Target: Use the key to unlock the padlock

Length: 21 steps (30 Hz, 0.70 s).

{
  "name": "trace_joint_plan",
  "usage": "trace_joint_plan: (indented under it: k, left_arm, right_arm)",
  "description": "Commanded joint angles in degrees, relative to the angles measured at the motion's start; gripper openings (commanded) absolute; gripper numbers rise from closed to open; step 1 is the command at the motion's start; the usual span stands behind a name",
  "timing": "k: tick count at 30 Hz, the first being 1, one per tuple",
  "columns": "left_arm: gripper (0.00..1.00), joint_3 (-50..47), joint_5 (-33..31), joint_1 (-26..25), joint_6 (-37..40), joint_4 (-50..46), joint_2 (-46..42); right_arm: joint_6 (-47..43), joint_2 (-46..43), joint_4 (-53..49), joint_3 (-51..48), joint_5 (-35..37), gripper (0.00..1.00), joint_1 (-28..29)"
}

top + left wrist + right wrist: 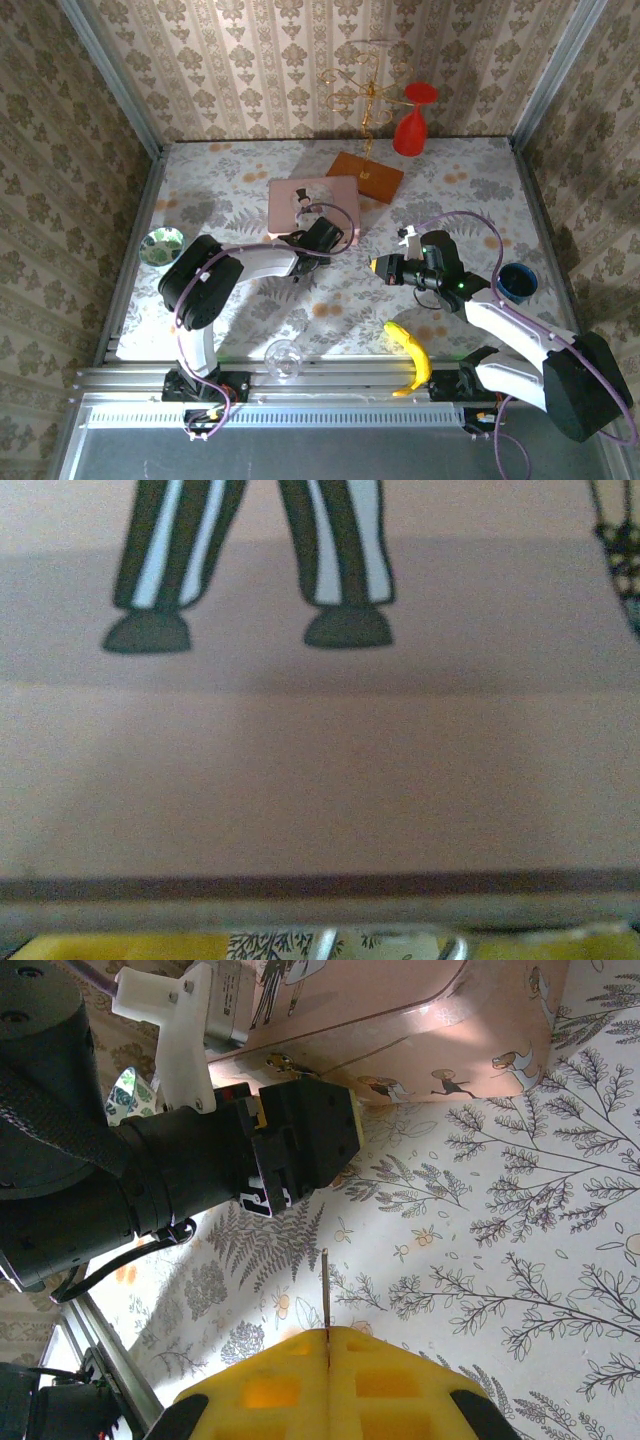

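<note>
Pinching key [325, 1292] | right end effector [328, 1338] | padlock [285, 1063] beyond, apart

Left arm [255, 262] stretched low to its right, left gripper [322, 238] state unclear. Right arm [500, 320] bent leftward, right gripper [328, 1338] fingers pressed together pinching key [325, 1290]

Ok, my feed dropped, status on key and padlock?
Right gripper shut on key, tip toward left gripper. Left gripper at pink box, grip unclear. Padlock, small brass piece, beside box edge.
</note>
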Motion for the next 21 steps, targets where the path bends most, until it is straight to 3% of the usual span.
trace_joint_plan:
  k: [1,8,17,21]
  left_arm:
    - [0.50,-0.4,0.3,0.0,-0.9,-1.0,0.5]
    - [0.45,0.1,1.0,-0.3,-0.6,-1.6,1.4]
    - [0.45,-0.4,0.8,-1.2,-1.0,-2.4,1.9]
    - [0.39,-0.2,0.8,-1.2,-0.7,-2.4,1.7]
  right_arm:
    - [0.7,-0.7,1.6,-0.1,-0.9,0.00,0.4]
    - [0.7,-0.5,1.7,0.3,-1.2,0.00,0.6]
    - [0.7,-0.4,1.7,0.4,-1.4,0.00,0.7]
    - [0.7,-0.5,1.6,0.7,-1.4,0.00,0.7]
